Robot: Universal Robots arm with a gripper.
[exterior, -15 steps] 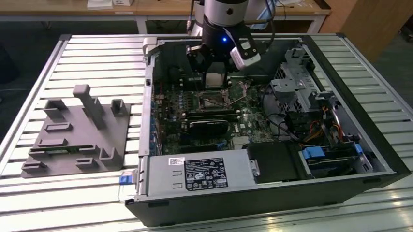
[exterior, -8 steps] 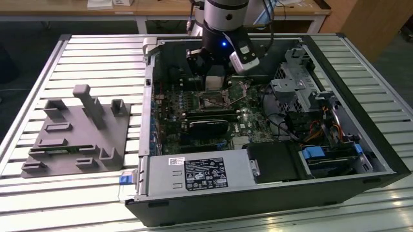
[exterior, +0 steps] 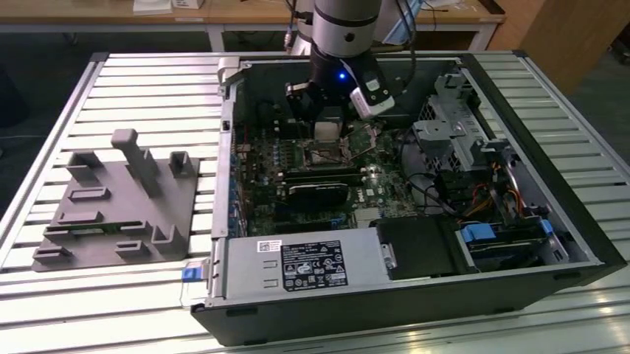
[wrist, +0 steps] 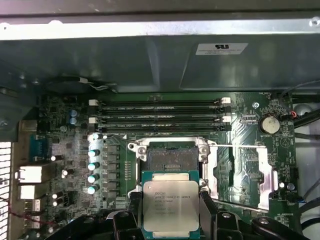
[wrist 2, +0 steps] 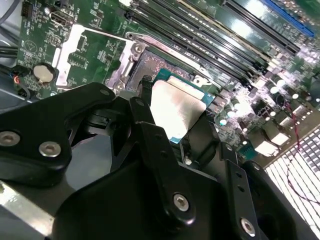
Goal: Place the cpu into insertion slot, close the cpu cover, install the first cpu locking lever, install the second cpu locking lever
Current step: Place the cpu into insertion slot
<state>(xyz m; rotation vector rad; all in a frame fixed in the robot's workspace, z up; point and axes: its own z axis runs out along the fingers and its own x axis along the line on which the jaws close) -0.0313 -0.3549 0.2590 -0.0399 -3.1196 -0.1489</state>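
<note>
claw point(wrist: 170, 199): gripping cpu point(wrist: 170, 210) by opposite edges | cpu: metal top showing, near the uncovered insertion slot point(wrist: 170, 157), not seated | site: motherboard point(wrist: 242, 167)

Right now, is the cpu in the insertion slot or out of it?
Out. The gripper holds the cpu clear of the insertion slot, whose dark centre lies bare in the first wrist view.

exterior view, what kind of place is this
Probably a robotics lab workbench: an open desktop computer case lies on a slatted metal table beside a grey fixture block, and the arm's pincer holds the cpu over the motherboard.
</note>
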